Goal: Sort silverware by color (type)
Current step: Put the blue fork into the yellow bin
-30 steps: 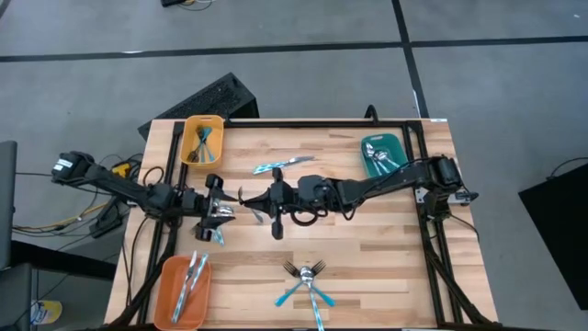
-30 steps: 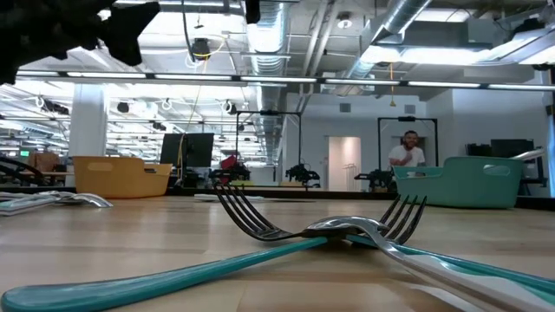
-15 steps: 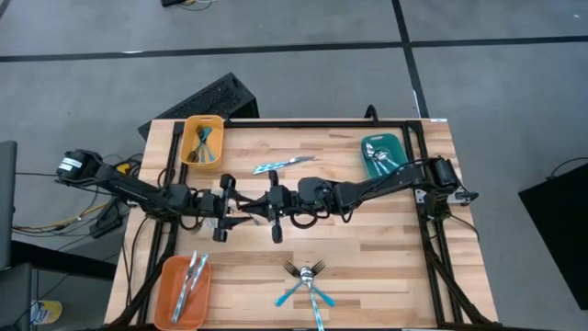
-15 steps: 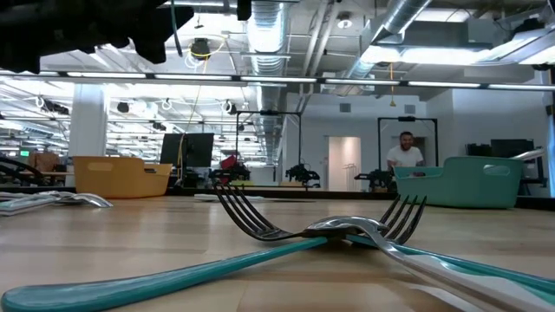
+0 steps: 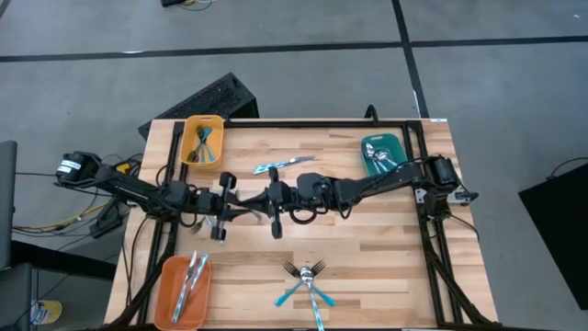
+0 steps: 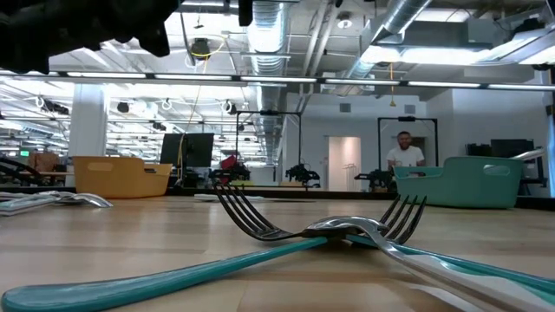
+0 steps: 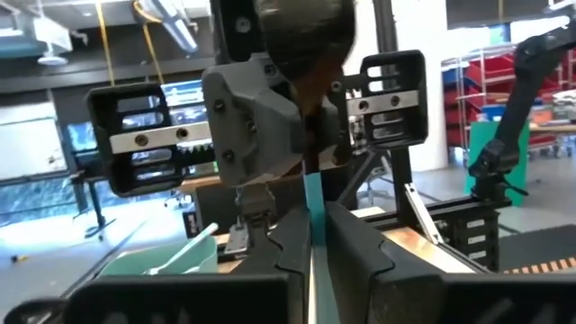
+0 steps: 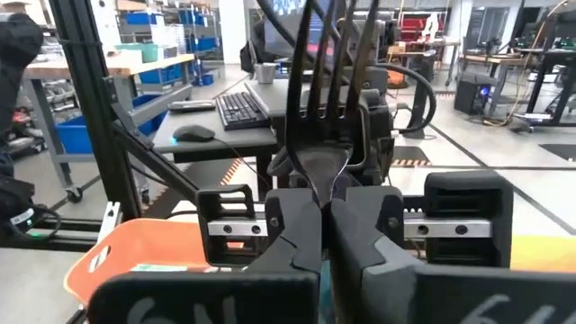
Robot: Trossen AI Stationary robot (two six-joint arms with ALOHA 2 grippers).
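A fork (image 5: 250, 204) with a silver head (image 8: 324, 90) and a light-blue handle (image 7: 312, 211) hangs above the table's middle, between my two grippers. My left gripper (image 5: 239, 206) reaches in from the table's left and is shut on the handle. My right gripper (image 5: 261, 203) faces it from the right and is shut on the fork just below the tines. More silverware lies on the table: one piece (image 5: 281, 165) at the far middle and crossed forks (image 5: 306, 280) (image 6: 329, 230) near the front edge. My left gripper pinches the fork's light-blue handle (image 7: 312, 225) between its two fingers, coming level from the table's left. The fork is clear of the table. My right gripper pinches the fork's neck (image 8: 322, 180) just below the tines, coming level from the table's right; the tines stand out past the fingers.
A yellow tray (image 5: 203, 140) stands at the far left, a teal tray (image 5: 379, 154) at the far right and an orange tray (image 5: 184, 290) at the near left, each holding silverware. A person (image 6: 403, 152) stands far off in the room.
My left gripper has gone toward the table's right, up to the fork in my right gripper, and has turned to face it. My right gripper has kept the fork in place.
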